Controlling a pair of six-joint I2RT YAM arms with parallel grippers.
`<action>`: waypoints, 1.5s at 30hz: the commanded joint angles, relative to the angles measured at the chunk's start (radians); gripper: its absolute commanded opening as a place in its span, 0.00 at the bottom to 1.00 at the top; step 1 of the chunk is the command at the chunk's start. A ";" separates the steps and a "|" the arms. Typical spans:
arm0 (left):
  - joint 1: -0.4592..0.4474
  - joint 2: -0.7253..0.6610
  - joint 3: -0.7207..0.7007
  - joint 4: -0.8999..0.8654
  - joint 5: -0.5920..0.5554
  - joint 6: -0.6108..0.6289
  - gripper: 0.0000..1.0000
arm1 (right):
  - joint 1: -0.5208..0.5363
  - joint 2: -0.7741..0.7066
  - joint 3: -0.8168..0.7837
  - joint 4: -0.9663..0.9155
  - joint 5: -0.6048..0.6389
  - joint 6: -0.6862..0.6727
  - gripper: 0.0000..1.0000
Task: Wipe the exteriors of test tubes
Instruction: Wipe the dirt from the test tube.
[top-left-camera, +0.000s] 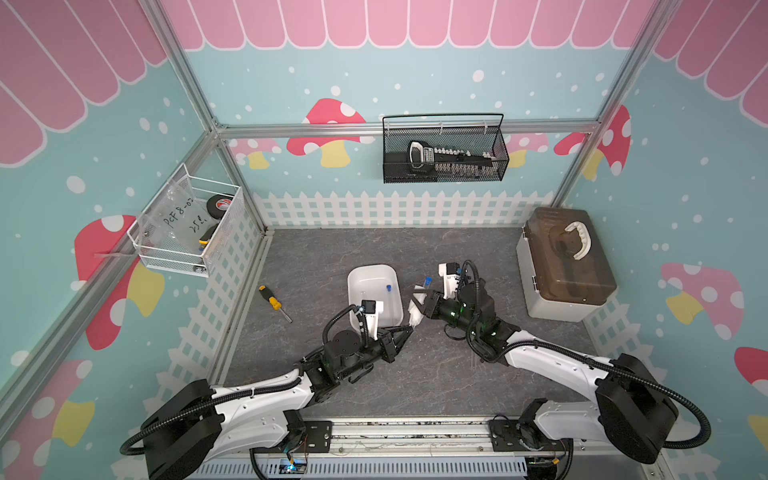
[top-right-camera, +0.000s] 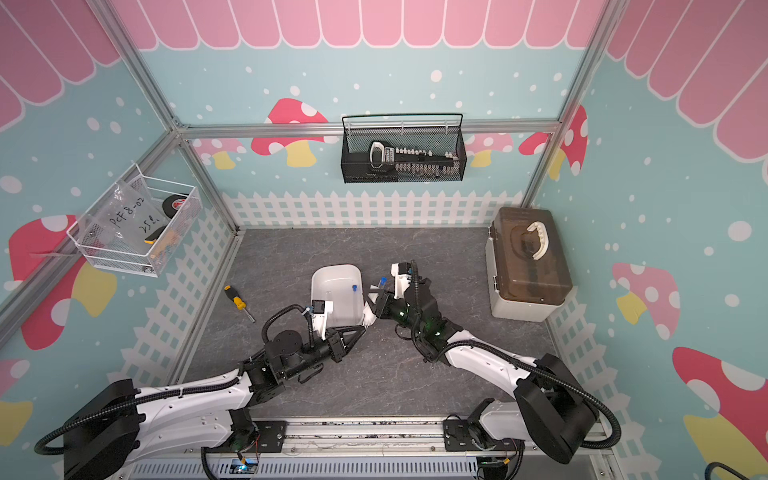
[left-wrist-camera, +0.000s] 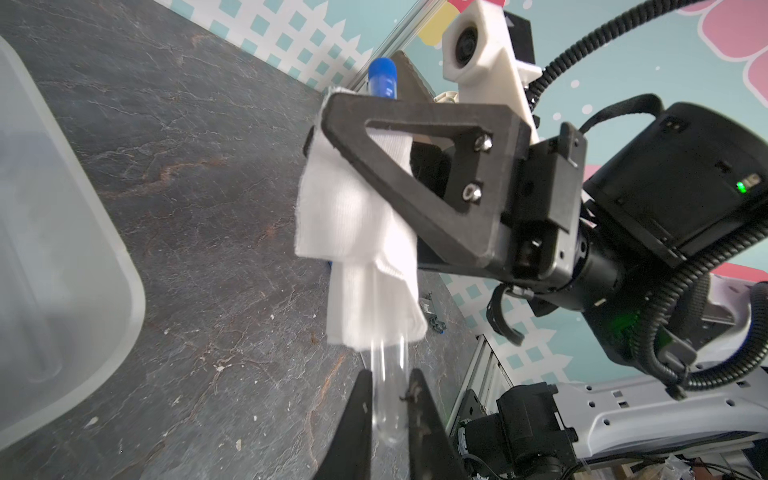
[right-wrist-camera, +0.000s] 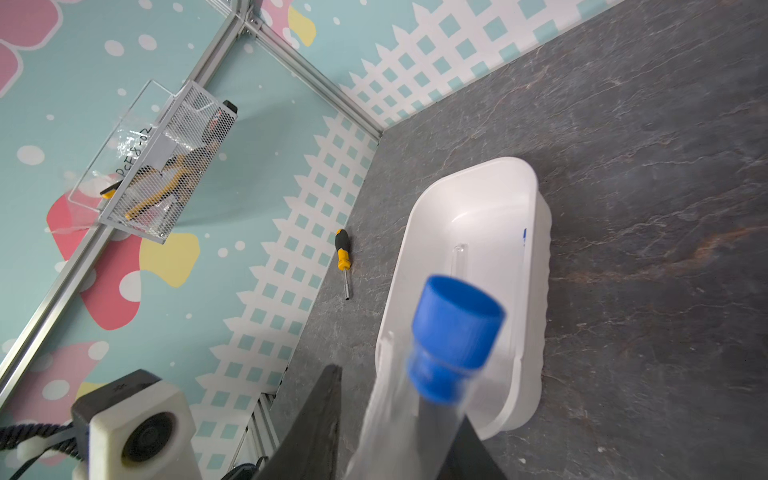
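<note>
My L pincer (top-left-camera: 410, 328) pinches test tube (left-wrist-camera: 390, 407) btm end; R pincer (top-left-camera: 420, 300) clamps white cloth (left-wrist-camera: 353, 216) round it, mid-frame in both top views, just right of white tray (top-left-camera: 365, 277).

- Bright, even light; only faint shadows on the worktop (top-left-camera: 415, 249).
- Wall rails (top-left-camera: 548, 126) bow toward the edges in both top views.
- Close blue cap (right-wrist-camera: 455, 336) blurred in the right wrist view; white tray (left-wrist-camera: 62, 249) soft in the left.
</note>
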 joint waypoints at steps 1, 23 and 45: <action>-0.005 0.002 0.001 0.062 -0.030 -0.004 0.14 | 0.040 0.016 -0.012 0.076 0.009 0.024 0.31; -0.010 -0.070 -0.018 -0.025 -0.028 -0.012 0.14 | -0.087 0.033 0.043 0.098 -0.018 -0.052 0.24; -0.026 0.112 0.070 0.127 0.101 -0.012 0.32 | -0.007 0.012 0.004 0.154 -0.092 -0.009 0.24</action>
